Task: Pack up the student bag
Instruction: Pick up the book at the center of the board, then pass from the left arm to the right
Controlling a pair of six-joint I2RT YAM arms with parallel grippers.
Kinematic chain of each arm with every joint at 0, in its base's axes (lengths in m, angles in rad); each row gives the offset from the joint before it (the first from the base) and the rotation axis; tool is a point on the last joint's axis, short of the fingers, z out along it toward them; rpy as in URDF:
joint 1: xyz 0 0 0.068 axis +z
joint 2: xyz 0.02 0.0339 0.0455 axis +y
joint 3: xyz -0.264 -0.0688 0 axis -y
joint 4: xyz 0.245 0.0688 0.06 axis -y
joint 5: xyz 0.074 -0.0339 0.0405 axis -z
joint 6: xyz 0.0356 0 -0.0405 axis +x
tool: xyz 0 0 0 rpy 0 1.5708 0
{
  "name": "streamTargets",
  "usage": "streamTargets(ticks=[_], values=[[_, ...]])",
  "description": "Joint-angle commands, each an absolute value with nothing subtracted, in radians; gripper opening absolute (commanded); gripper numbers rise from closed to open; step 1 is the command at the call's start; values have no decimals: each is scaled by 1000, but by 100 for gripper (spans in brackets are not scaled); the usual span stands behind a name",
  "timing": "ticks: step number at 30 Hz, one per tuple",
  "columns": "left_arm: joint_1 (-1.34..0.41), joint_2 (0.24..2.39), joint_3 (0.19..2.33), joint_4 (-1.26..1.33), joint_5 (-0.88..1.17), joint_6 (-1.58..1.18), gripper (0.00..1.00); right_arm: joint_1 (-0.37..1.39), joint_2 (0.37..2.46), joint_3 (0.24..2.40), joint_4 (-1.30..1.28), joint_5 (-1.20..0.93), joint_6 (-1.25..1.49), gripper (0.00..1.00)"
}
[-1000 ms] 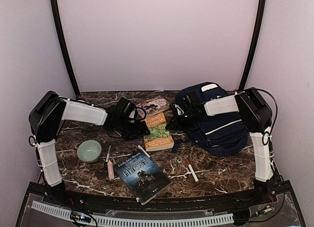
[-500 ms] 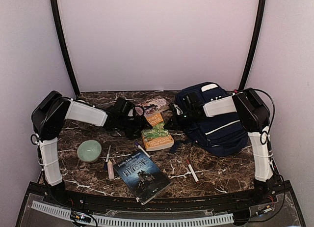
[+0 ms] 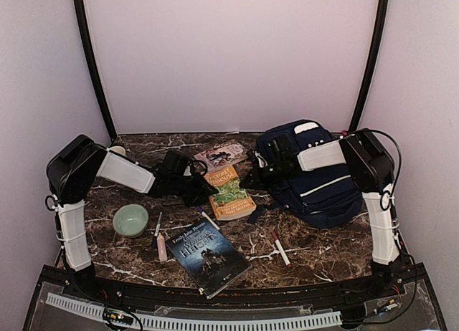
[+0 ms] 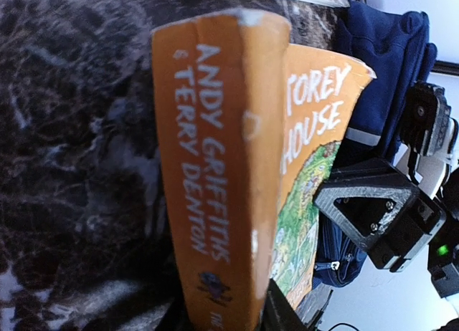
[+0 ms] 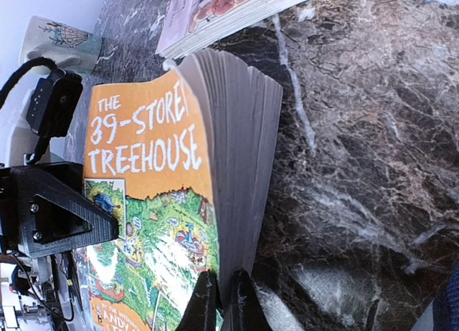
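1. From where I stand, the step in hand looks like carrying the orange book (image 3: 231, 191) over to the student bag (image 3: 337, 202) with both arms. The left pincer (image 3: 203, 191) is clamped across the spine side. The right pincer (image 3: 252, 179) is pinched together on the page edge opposite.
2. To do it well, I reckon the two arms must travel at one pace. If either leads, the book will twist, and the right hold looks thin enough to slip.
3. Raise the book well clear of the counter (image 3: 323, 245) before going sideways, so that it neither scrapes the marble nor catches the pale book (image 3: 224, 154) lying just behind it.
4. The bag lies flat at the back right of the counter, partly under the right forearm. Its left edge is just beside the right pincer. The left pincer is farther off, with the book between them.
5. Whether the bag's mouth is unzipped I cannot tell, so aim only once that shows.
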State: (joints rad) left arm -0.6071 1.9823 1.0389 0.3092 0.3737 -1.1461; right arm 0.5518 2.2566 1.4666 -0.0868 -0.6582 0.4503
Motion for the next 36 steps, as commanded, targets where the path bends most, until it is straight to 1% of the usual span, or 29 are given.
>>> streamTargets(ticks=[1,4,7,9,11,13,17,19,20,23,26,29,32,36], values=[[-629,1925,1033,326,389,-1125,20,576,2361,1386,-298,-522,421,0],[-629,1886,1034,319,377,-1096,8,576,2308,1389,-284,-550,407,1],[-628,1834,1040,299,363,-1039,0,571,2225,1384,-266,-585,380,7],[-628,1798,1047,272,356,-990,0,563,2162,1383,-268,-586,363,14],[-628,1767,1062,235,360,-924,0,549,2087,1387,-280,-577,336,25],[-628,1739,1076,200,383,-858,0,527,2023,1396,-300,-592,293,32],[-629,1677,1090,155,455,-710,0,478,1908,1429,-374,-729,133,42],[-629,1644,1094,133,494,-630,0,464,1873,1477,-484,-773,1,48],[-629,1627,1096,122,521,-592,0,459,1858,1515,-546,-781,-101,54],[-630,1581,1098,85,615,-481,0,451,1792,1543,-669,-752,-277,71],[-632,1565,1125,-25,671,-383,0,454,1699,1518,-686,-737,-395,82],[-642,1554,1150,-97,715,-301,0,470,1634,1517,-697,-738,-479,90],[-666,1538,1160,-123,733,-244,0,493,1645,1546,-712,-746,-508,91],[-700,1525,1174,-147,762,-197,0,518,1739,1653,-793,-829,-507,91]])
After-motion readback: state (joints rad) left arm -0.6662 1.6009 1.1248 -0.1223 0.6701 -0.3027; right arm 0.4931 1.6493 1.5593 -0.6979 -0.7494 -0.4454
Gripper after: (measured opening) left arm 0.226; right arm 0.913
